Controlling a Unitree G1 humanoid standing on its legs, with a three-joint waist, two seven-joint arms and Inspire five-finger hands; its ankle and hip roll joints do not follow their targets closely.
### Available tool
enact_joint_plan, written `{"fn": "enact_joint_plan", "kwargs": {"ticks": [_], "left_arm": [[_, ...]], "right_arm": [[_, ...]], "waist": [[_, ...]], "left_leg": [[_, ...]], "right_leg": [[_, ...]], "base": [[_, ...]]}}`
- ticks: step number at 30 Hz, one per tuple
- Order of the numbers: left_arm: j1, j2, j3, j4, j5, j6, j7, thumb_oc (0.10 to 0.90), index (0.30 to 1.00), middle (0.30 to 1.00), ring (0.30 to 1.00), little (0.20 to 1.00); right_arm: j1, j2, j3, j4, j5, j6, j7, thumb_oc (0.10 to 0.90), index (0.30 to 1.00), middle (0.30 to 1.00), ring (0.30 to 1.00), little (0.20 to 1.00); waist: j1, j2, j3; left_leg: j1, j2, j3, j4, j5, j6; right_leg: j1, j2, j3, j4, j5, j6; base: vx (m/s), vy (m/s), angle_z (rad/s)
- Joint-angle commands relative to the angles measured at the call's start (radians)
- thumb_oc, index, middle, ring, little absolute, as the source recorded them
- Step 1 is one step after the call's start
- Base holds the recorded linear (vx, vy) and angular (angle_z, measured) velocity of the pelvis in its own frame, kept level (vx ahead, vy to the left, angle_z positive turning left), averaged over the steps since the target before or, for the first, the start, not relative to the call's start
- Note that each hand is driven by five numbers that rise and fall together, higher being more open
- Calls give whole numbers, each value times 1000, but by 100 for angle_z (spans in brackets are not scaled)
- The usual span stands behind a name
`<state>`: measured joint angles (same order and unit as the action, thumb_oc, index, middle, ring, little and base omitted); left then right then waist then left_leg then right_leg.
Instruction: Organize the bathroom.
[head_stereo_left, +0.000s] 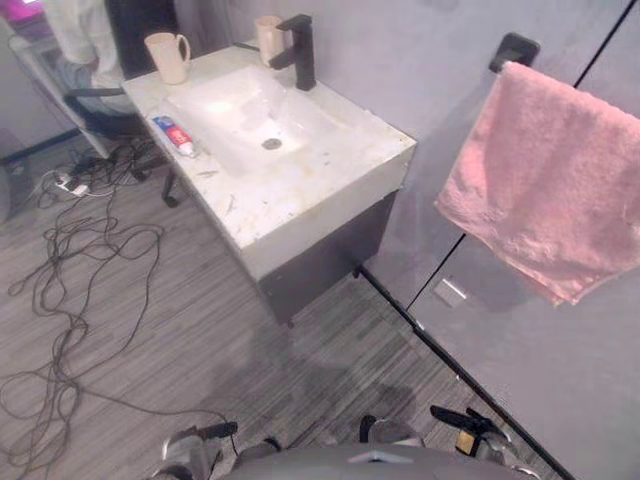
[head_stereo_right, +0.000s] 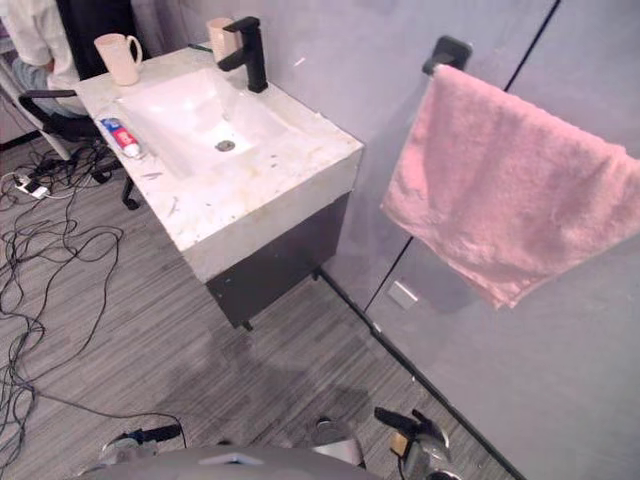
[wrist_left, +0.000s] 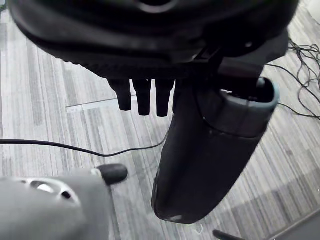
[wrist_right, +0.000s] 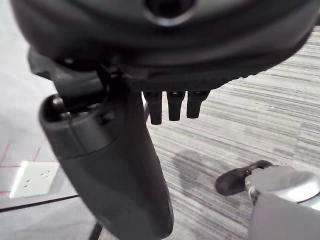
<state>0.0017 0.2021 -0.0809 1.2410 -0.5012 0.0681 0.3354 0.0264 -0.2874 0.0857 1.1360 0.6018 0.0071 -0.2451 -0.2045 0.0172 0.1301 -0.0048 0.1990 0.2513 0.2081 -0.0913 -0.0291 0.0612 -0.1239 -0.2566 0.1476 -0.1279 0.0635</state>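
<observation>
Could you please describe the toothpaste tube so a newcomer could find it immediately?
Start at the white sink counter against the wall. On its rim left of the basin, below the cream mug, lies the toothpaste tube, the only red, white and blue thing there.

Tangled cables (head_stereo_left: 70, 260) cross the striped floor (head_stereo_left: 220, 350) at 9 o'clock; a seated person (head_stereo_left: 80, 40) (partly cropped) at 11 o'clock.

Both head eyes look down from above at the sink (head_stereo_left: 265, 120), set well off with the pink towel (head_stereo_right: 505, 190) on the wall beside it, sharing that scene; each wrist cam looks close along its own hand at striped floor (wrist_left: 60, 100).
</observation>
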Motion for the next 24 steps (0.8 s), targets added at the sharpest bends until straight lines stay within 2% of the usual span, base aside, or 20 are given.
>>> {"fn": "enact_joint_plan", "kwargs": {"ticks": [1, 3, 4, 5, 8, 9, 10, 12, 13, 15, 16, 18, 19, 20, 21, 24], "left_arm": [[5, 52, 69, 32, -10, -17, 61, 800, 900, 900, 900, 900], [11, 45, 78, 40, -13, -28, 58, 800, 900, 900, 900, 900], [14, 42, 79, 44, -13, -39, 56, 800, 900, 900, 900, 900], [15, 39, 76, 48, -13, -55, 45, 800, 900, 900, 900, 900], [14, 38, 62, 49, -13, -71, 28, 800, 900, 900, 900, 900], [8, 38, 39, 49, 3, -72, 20, 800, 900, 900, 900, 900], [5, 39, 29, 46, 1, -73, 23, 800, 900, 900, 900, 900], [-5, 44, -2, 40, 5, -74, 16, 800, 900, 900, 900, 900], [-11, 50, -18, 36, -25, -72, 18, 800, 900, 900, 900, 900], [-20, 58, -18, 34, -19, -64, 23, 800, 900, 900, 900, 900], [-35, 69, -23, 30, 5, -69, 11, 800, 900, 900, 900, 900], [-64, 73, -30, 19, 30, -72, 18, 800, 900, 900, 900, 900], [-67, 73, -31, 17, 31, -72, 19, 800, 900, 900, 900, 900], [-89, 72, -30, -1, 38, -64, 34, 800, 900, 900, 900, 900], [-109, 74, -33, -22, 53, -51, 51, 800, 900, 900, 900, 900], [-134, 80, -43, -52, 71, -36, 66, 800, 900, 900, 900, 900]], "right_arm": [[-48, -8, -24, 31, 18, -14, -13, 800, 900, 900, 900, 900], [-60, -12, -26, 39, 8, -19, -14, 800, 900, 900, 900, 900], [-66, -14, -28, 42, 6, -19, -13, 800, 900, 900, 900, 900], [-76, -17, -35, 46, 12, -27, -16, 800, 900, 900, 900, 900], [-81, -11, -43, 36, 32, -38, -30, 800, 900, 900, 900, 900], [-76, -6, -44, 22, 41, -30, -38, 800, 900, 900, 900, 900], [-74, -5, -46, 18, 37, -28, -37, 800, 900, 900, 900, 900], [-61, -3, -42, 7, 11, -29, -33, 800, 900, 900, 900, 900], [-50, -4, -30, 4, -2, -32, -27, 800, 900, 900, 900, 900], [-45, -6, -18, 4, -17, -26, -17, 800, 900, 900, 900, 900], [-43, -8, -5, 1, -39, -9, -2, 800, 900, 900, 900, 900], [-30, -2, 2, 2, -68, 3, 13, 800, 900, 900, 900, 900], [-29, -2, 2, 2, -72, 4, 13, 800, 900, 900, 900, 900], [-18, 2, 5, 1, -101, 15, 17, 800, 900, 900, 900, 900], [0, 3, 7, -2, -105, 29, 23, 800, 900, 900, 900, 900], [29, 5, 0, -6, -99, 52, 27, 800, 900, 900, 900, 900]], "waist": [[-7, -13, -17], [-7, -2, -15], [-11, 4, -12], [-20, 12, -6], [-24, 20, -1], [-23, 20, 2], [-22, 20, 5], [-20, 26, 13], [-20, 35, 25], [-29, 44, 39], [-58, 46, 48], [-89, 39, 53], [-92, 39, 54], [-112, 26, 56], [-130, 8, 47], [-149, -6, 37]], "left_leg": [[60, 47, -46, -15, 72, -33], [90, 32, -58, -45, 48, -37], [98, 25, -44, -53, 31, -36], [106, 1, -10, -63, -7, -26], [102, -43, 17, -79, -28, -3], [93, -73, 13, -83, -34, 10], [89, -87, 10, -84, -36, 17], [83, -125, 11, -94, -42, 36], [93, -150, 13, -105, -51, 50], [111, -161, 13, -116, -59, 55], [139, -176, 4, -141, -58, 62], [155, -202, 5, -163, -59, 75], [156, -204, 4, -164, -59, 76], [169, -229, 11, -178, -61, 82], [180, -268, 10, -187, -69, 83], [193, -339, 6, -185, -71, 71]], "right_leg": [[-42, 37, 162, -47, 61, 5], [-67, 14, 187, -18, 61, 31], [-80, -3, 194, -4, 64, 46], [-107, -39, 207, 24, 72, 79], [-118, -94, 218, 53, 84, 107], [-145, -145, 219, 106, 139, 102], [-161, -165, 224, 133, 172, 100], [-212, -227, 246, 233, 284, 87], [-267, -252, 269, 314, 360, 82], [-303, -223, 293, 360, 362, 75], [-332, -123, 280, 357, 312, 75], [-344, -38, 236, 313, 257, 78], [-343, -31, 230, 307, 249, 79], [-333, 33, 173, 224, 189, 91], [-316, 93, 112, 114, 173, 90], [-297, 166, 15, 35, 183, 67]], "base": [[89, 607, 35], [59, 445, 44], [70, 570, 19], [71, 573, 4], [95, 577, 21], [120, 599, 31], [116, 566, 31], [106, 460, 16], [154, 490, 17], [210, 416, 25], [296, 367, 17], [312, 315, 14], [333, 279, 56], [417, 300, 64], [453, 316, 50], [352, 226, 20]]}}
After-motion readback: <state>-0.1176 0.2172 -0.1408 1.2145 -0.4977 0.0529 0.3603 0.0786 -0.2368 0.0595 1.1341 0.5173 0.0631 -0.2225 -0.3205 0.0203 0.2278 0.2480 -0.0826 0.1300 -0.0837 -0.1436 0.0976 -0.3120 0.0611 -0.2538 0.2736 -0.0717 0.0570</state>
